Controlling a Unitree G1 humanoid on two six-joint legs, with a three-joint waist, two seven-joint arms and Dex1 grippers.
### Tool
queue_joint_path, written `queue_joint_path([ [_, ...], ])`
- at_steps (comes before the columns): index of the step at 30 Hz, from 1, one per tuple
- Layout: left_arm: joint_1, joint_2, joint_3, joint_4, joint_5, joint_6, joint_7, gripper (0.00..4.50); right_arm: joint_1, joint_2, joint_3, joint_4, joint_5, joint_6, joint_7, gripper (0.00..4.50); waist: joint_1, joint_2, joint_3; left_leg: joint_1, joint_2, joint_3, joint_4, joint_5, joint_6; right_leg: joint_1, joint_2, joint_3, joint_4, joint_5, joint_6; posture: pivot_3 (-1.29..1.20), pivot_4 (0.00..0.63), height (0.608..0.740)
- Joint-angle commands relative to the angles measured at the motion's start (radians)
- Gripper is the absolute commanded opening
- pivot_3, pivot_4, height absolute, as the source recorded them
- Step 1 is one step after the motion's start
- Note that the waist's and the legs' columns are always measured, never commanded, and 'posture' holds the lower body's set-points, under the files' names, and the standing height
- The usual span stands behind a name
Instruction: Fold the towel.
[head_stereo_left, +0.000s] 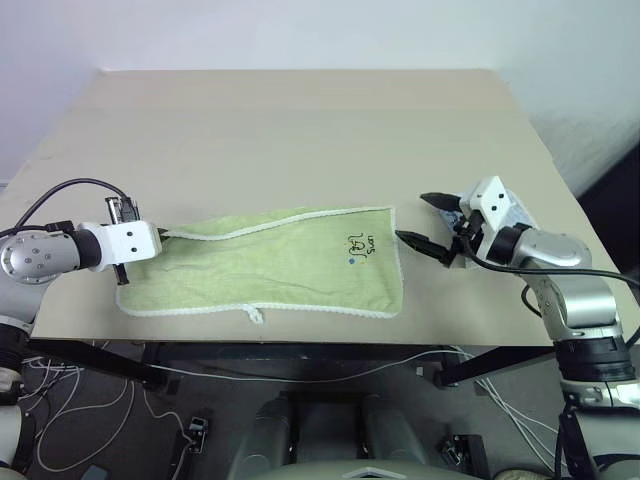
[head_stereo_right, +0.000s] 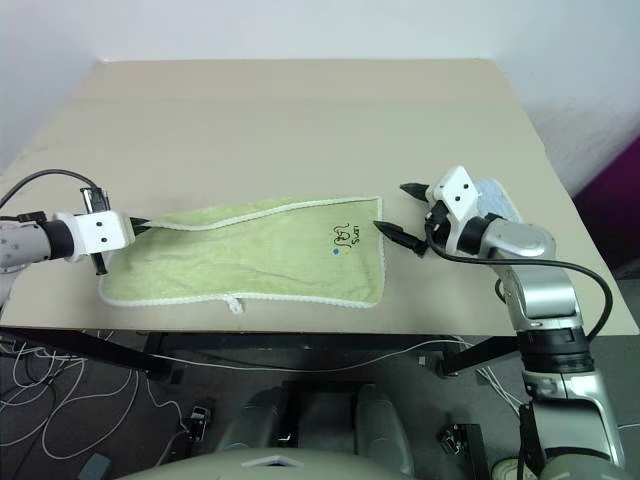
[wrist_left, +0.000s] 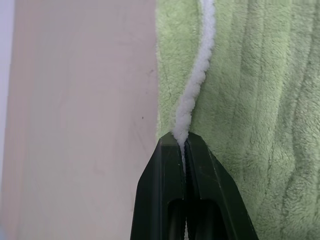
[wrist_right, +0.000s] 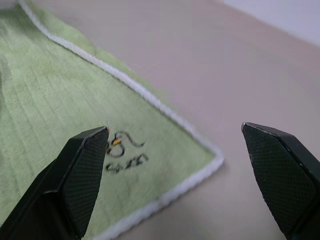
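Light green towel (head_stereo_left: 270, 265) spread flat near the front edge of the pale table (head_stereo_left: 300, 130), long side running left to right. White stitched edging around it; small white loop tag (head_stereo_left: 255, 316) poking out at the front edge. Dark printed logo (head_stereo_left: 358, 245) near the right end, lettering too small to read.

Left gripper (head_stereo_left: 160, 237) at the towel's far left corner, fingers (wrist_left: 165, 190) pressed tight together on the white edging, as seen in the left wrist view; pinched corner slightly raised. Fingertips themselves hard to make out from the head camera, mostly hidden by the white wrist block.

Right gripper (head_stereo_left: 428, 222) just beyond the towel's right edge, spread wide, holding nothing; hovering above the table. Light blue cloth (head_stereo_right: 497, 195) partly hidden behind that wrist.
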Motion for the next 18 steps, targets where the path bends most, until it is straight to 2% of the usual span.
queue_joint_path([
  [1, 0.030, 0.008, 0.055, -0.039, -0.030, 0.030, 0.023, 0.02, -0.061, -0.028, 0.035, 0.060, -0.064, -0.068, 0.030, 4.50, 0.000, 0.000, 0.000, 0.000, 0.000, 0.000, 0.000, 0.000, 0.000, 0.000, 0.000, 0.000, 0.000, 0.000, 0.000, 0.00, 0.150, 0.740],
  [4, 0.047, 0.002, 0.072, -0.055, -0.037, 0.053, 0.030, 0.02, -0.121, -0.030, 0.092, 0.190, -0.172, -0.219, 0.022, 4.50, 0.001, 0.000, 0.000, 0.000, 0.000, 0.000, 0.000, 0.000, 0.000, 0.000, 0.000, 0.000, 0.000, 0.000, 0.000, 0.00, 0.150, 0.740],
  [7, 0.057, -0.003, 0.082, -0.067, -0.049, 0.066, 0.028, 0.02, -0.202, -0.003, 0.149, 0.358, -0.292, -0.393, -0.045, 4.50, 0.000, 0.000, 0.000, 0.000, 0.000, 0.000, 0.000, 0.000, 0.000, 0.000, 0.000, 0.000, 0.000, 0.000, 0.000, 0.00, 0.150, 0.740],
  [11, 0.078, 0.000, 0.088, -0.082, -0.051, 0.072, 0.026, 0.02, -0.304, 0.061, 0.183, 0.557, -0.338, -0.480, -0.072, 4.50, -0.005, 0.000, 0.000, 0.000, 0.000, 0.000, 0.000, 0.000, 0.000, -0.001, 0.000, 0.000, 0.000, 0.000, 0.000, 0.00, 0.150, 0.740],
  [18, 0.102, 0.009, 0.099, -0.094, -0.054, 0.077, 0.029, 0.02, -0.440, 0.108, 0.244, 0.835, -0.438, -0.651, -0.104, 4.50, -0.016, 0.000, 0.000, 0.000, 0.000, 0.000, 0.000, 0.000, 0.000, -0.001, 0.000, 0.000, 0.000, 0.000, 0.000, 0.00, 0.150, 0.740],
])
